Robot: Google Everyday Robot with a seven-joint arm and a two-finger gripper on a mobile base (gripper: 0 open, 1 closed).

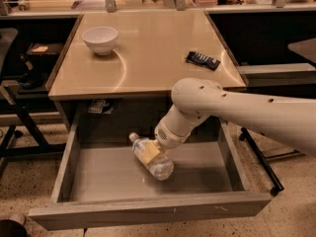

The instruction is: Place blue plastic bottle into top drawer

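As it is judged light, slick and crushable, the blue plastic bottle (160, 168), tilted inside the top drawer (98, 179) at lower centre, is clamped mid-body by fingers of the gripper (148, 153).

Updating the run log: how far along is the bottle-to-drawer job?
Done: the top drawer is pulled open, and the blue plastic bottle is down inside it, tilted, at or just above the floor. In hand: the end effector grips the bottle's middle. Left: release and withdraw the arm.
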